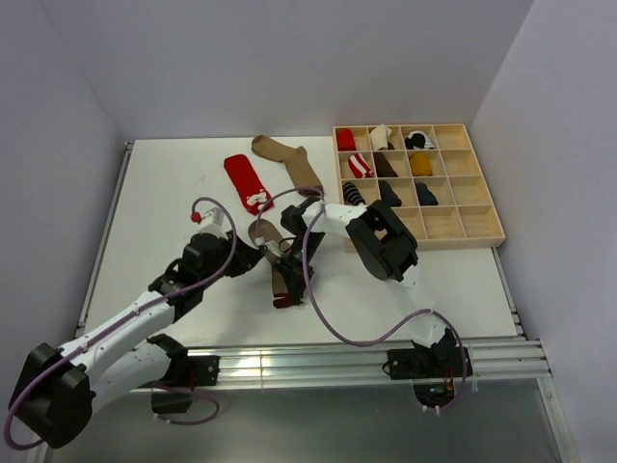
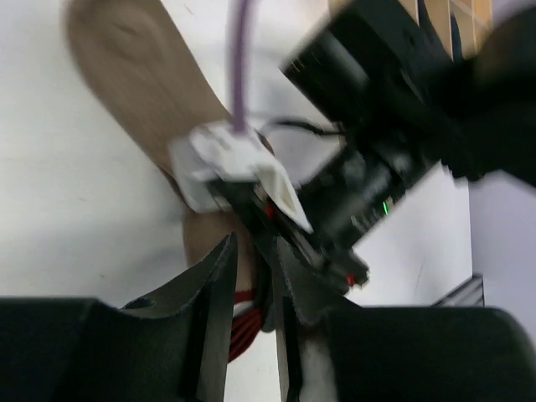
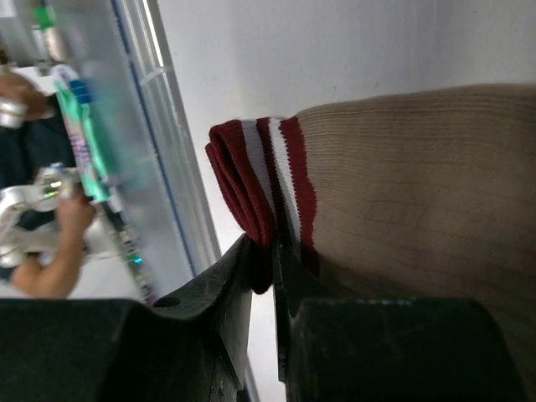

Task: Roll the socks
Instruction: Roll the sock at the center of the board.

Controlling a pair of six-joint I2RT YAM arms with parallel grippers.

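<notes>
The tan sock (image 3: 419,184) is matt ribbed knit cloth, its maroon and white cuff of the same soft weave. The right tool (image 3: 266,255) has matt black plastic fingers. The red sock (image 1: 247,181) and brown sock (image 1: 289,159) are matt cloth; the tray (image 1: 463,239) pale bare wood; the surface (image 1: 164,203) smooth matt white; the near rail (image 1: 318,362) bright metal

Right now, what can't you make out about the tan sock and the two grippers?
- Left wrist: blurred; the left gripper grips nothing.
- Right wrist: the right gripper pinches the tan sock at its cuff; the frame edge cuts off the rest.
- Top external: the right gripper covers part of the sock, which lies flat, not rolled.
- Top external: tray contents small but recognisable as socks.
</notes>
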